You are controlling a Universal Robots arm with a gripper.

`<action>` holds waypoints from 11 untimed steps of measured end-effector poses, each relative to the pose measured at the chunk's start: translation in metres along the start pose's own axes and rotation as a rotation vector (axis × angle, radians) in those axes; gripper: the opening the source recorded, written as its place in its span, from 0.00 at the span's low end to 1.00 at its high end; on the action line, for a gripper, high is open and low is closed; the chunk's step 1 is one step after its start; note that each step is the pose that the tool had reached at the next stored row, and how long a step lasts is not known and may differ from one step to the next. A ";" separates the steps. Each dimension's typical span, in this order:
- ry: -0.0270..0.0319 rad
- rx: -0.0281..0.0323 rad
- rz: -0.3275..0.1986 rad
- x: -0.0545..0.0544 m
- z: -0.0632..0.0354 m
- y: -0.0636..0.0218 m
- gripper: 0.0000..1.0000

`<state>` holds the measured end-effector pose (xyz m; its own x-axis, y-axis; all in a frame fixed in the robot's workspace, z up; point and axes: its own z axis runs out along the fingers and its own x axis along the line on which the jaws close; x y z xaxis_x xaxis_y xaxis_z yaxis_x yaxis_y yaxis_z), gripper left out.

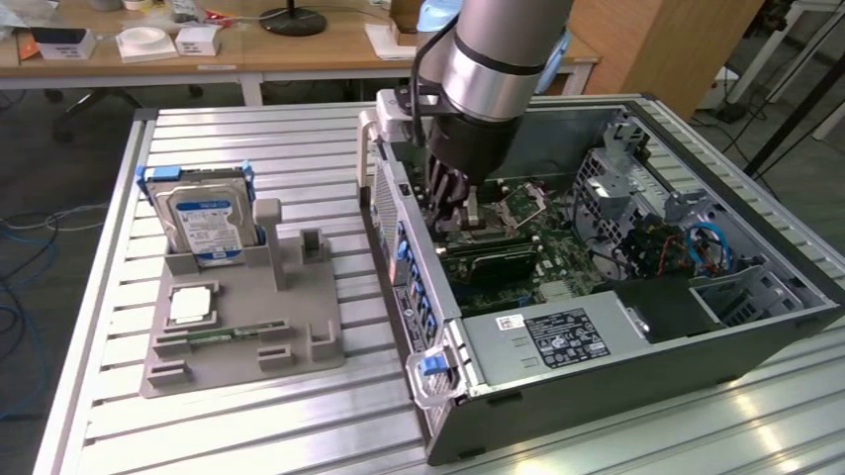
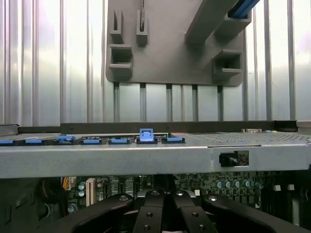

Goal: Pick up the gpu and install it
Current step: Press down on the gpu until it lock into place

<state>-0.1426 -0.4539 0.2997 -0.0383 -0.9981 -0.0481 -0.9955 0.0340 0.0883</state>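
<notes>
Gripper [image 1: 452, 210] hangs straight down inside the open computer case [image 1: 739, 341], over the motherboard [image 1: 555, 247], its jaws drawn fully together, as the wrist view [image 2: 164, 206] also shows. Whether anything is pinched between them I cannot tell. What looks to be the gpu [image 1: 496, 260], a thin dark card, lies directly under and just nearer than the fingertips. It sits low against the board, its long axis running across the case from the exterior view's left to right. The gray holder tray [image 1: 244, 361] with the hard drive [image 1: 205, 220] stands well apart on the exterior view's left, outside the case.
</notes>
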 end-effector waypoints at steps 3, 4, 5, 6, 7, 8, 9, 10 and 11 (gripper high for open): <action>0.0004 -0.0004 0.000 0.002 -0.0002 -0.0002 0.11; 0.0004 -0.0004 0.000 0.002 0.0001 -0.0002 0.11; 0.0002 -0.0003 0.000 0.003 0.0007 -0.0003 0.11; 0.0000 0.0012 0.000 0.004 0.0015 -0.0003 0.11; -0.0006 0.0044 0.000 0.004 0.0022 -0.0004 0.11; -0.0025 0.0075 -0.001 0.004 0.0027 -0.0004 0.11; -0.0075 0.0122 -0.001 0.004 0.0029 0.0003 0.11; -0.0115 0.0159 -0.002 0.004 0.0034 0.0016 0.11; -0.0123 0.0164 -0.002 0.004 0.0039 0.0027 0.11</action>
<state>-0.1458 -0.4576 0.2959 -0.0374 -0.9975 -0.0605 -0.9969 0.0330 0.0719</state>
